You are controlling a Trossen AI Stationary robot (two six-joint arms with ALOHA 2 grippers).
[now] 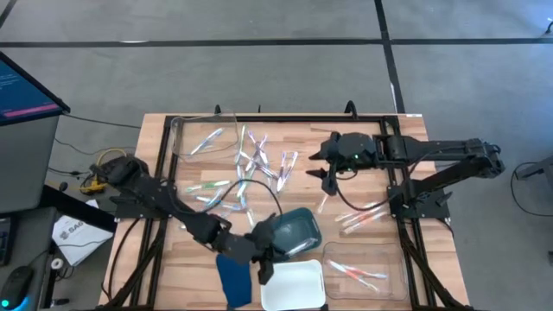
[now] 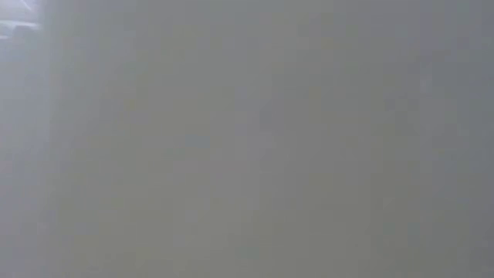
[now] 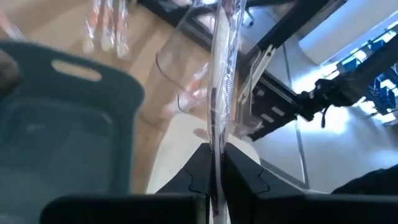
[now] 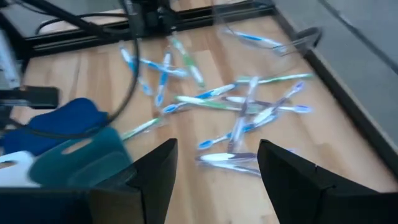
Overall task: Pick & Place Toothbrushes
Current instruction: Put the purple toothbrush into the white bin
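Wooden tabletop (image 1: 380, 147) fills the middle of the grey floor. Near its front edge sit a teal tray (image 1: 294, 229) and a white tray (image 1: 292, 285), where the left pincer (image 3: 216, 177) is clamped on one toothbrush (image 3: 221, 74). Over the middle, the right pincer (image 4: 214, 165) hangs with fingers spread, holding nothing. Loose toothbrushes (image 1: 255, 160) lie scattered towards the back edge.

I work in a lab: my wooden table (image 1: 173, 259) on grey floor (image 1: 259, 69), monitor (image 1: 26, 86) beside.
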